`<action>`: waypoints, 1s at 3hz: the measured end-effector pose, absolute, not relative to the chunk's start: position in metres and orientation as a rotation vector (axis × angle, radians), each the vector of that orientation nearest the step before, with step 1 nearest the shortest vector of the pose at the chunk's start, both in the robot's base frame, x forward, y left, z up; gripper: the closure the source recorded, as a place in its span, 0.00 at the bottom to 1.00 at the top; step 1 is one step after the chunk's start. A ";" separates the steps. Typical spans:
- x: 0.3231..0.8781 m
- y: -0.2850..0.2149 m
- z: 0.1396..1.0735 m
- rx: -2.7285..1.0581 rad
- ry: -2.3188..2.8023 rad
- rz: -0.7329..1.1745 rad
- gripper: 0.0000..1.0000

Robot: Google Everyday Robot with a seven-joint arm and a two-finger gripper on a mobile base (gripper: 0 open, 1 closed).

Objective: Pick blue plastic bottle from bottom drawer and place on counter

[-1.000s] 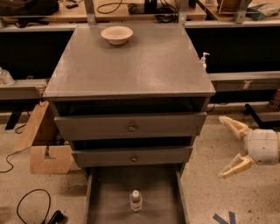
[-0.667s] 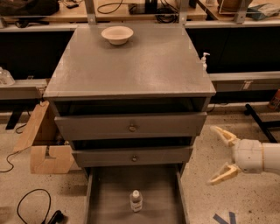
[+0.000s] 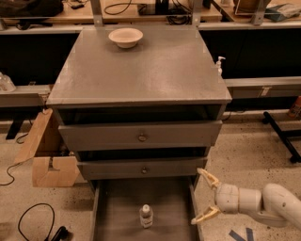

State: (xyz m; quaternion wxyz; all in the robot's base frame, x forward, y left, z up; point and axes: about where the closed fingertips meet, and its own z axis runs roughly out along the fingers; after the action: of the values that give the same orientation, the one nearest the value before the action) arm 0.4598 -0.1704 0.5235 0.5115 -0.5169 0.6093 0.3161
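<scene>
The blue plastic bottle [image 3: 146,216] stands upright on the floor of the open bottom drawer [image 3: 122,207], near its middle front; it looks clear with a white cap and a pale label. My gripper [image 3: 204,196] is at the drawer's right wall, right of the bottle and apart from it. It is open and empty, with its two tan fingers spread wide. The counter [image 3: 141,66] is the broad grey top of the cabinet above.
A cream bowl [image 3: 125,37] sits at the back of the counter. A small white pump dispenser [image 3: 218,64] stands behind the counter's right edge. An open cardboard box [image 3: 49,155] and black cables [image 3: 33,221] lie on the floor at left. A wooden workbench [image 3: 141,12] runs behind.
My gripper has moved left and down, from the floor area at the right to the right wall of the bottom drawer. The bottle has not moved.
</scene>
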 end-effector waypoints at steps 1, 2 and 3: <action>0.461 -0.137 0.451 -1.201 1.468 0.866 0.00; 0.463 -0.133 0.446 -1.202 1.468 0.869 0.00; 0.481 -0.103 0.413 -1.211 1.465 0.894 0.00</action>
State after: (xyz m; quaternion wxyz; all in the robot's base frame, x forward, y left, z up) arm 0.4806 -0.1035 0.4126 0.4974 -0.5000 0.6051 0.3694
